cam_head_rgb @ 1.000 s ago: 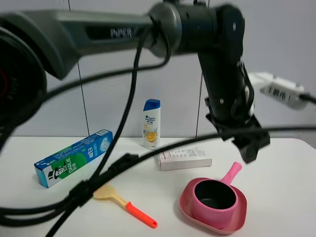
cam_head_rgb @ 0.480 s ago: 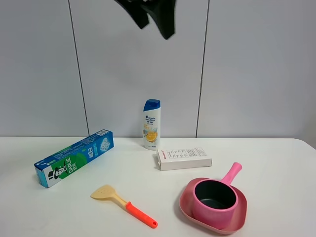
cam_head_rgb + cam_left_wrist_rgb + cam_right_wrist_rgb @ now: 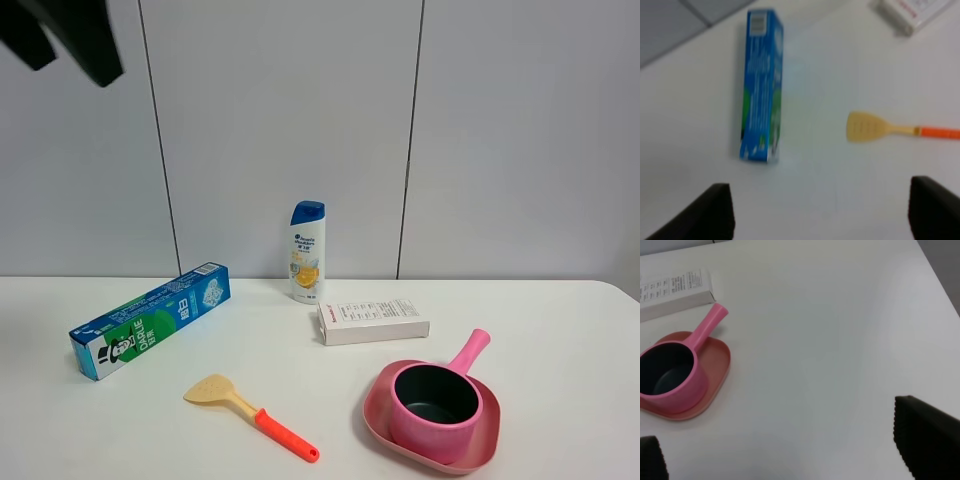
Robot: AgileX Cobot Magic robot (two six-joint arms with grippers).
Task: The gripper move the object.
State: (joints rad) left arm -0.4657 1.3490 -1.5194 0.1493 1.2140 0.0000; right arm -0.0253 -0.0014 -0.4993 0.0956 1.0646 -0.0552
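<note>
Withdrawn fingers (image 3: 65, 35); saucepan (image 3: 435, 405) well apart.

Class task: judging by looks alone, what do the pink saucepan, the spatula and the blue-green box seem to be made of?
Pink saucepan: probably moulded plastic, smooth matte pink, dark inside.
Spatula: beige blade could be wood or plastic; orange handle looks like plastic or silicone.
Blue-green box: printed cardboard with sharp folded edges and a slight sheen.
</note>
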